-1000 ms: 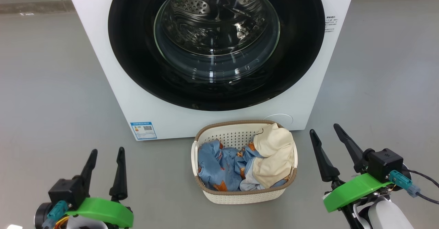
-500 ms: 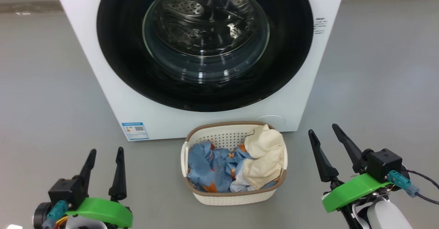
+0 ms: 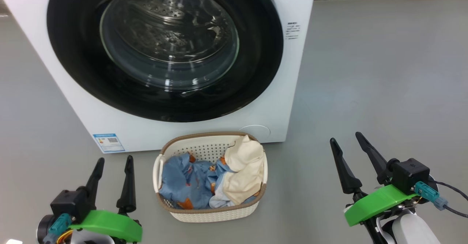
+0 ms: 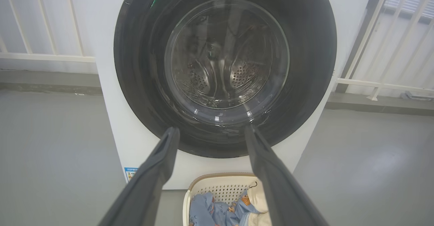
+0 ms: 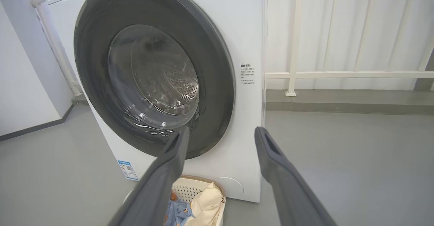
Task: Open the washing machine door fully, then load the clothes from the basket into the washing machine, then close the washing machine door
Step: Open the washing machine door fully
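The white washing machine (image 3: 289, 101) stands ahead with its black-rimmed round door (image 3: 164, 50) shut against the front; the steel drum shows through the glass. In front of it on the floor sits the cream basket (image 3: 210, 214) holding the clothes (image 3: 190, 180), a blue printed cloth and a cream-yellow cloth (image 3: 243, 167). My left gripper (image 3: 113, 161) hovers open to the basket's left, and my right gripper (image 3: 345, 138) hovers open well to its right. Both are empty and apart from everything. The door (image 4: 225, 70) faces the left wrist view squarely, and the right wrist view takes the door (image 5: 154, 70) from an angle.
Grey floor (image 3: 384, 72) spreads wide to the machine's right. A blue label (image 3: 108, 142) marks the machine's lower left corner. White railings (image 5: 339, 74) and a low kerb run behind the machine, with a white wall (image 5: 23, 83) on its far side.
The head camera has swung right, so the machine and basket sit further left in the picture. Both grippers stay open in the same places.
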### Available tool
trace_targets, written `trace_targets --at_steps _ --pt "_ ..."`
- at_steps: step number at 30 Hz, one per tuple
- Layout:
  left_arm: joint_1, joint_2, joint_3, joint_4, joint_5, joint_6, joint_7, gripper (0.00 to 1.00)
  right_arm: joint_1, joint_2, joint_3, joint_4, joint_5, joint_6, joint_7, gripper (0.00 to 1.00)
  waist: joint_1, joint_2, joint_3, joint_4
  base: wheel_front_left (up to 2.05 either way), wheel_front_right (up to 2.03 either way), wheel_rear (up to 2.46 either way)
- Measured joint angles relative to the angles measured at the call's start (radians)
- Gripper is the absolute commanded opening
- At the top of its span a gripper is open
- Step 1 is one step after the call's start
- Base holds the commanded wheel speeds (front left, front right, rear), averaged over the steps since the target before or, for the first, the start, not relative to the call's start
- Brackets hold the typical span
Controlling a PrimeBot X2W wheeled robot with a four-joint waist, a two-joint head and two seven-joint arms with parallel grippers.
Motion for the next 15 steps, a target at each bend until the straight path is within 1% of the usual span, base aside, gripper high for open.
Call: trace_targets --at_steps 3,6,15 --pt "0.000 0.000 0.000 0.002 -0.003 0.000 0.000 1.00 0.000 -0.001 -0.001 0.000 0.000 0.000 0.000 1.00 0.0000 0.0000 0.002 -0.003 0.55 0.55 -1.11" --pt "0.000 0.001 -0.001 0.003 -0.003 -0.001 0.000 1.00 0.000 -0.001 -0.003 0.000 0.000 0.000 0.000 1.00 0.0000 0.0000 0.005 -0.006 0.27 0.27 -0.53" --pt "0.000 0.006 0.000 0.003 -0.002 -0.001 0.000 1.00 0.000 0.001 -0.009 0.001 0.000 0.000 0.000 1.00 0.0000 0.0000 0.018 -0.005 0.01 0.01 -0.02"
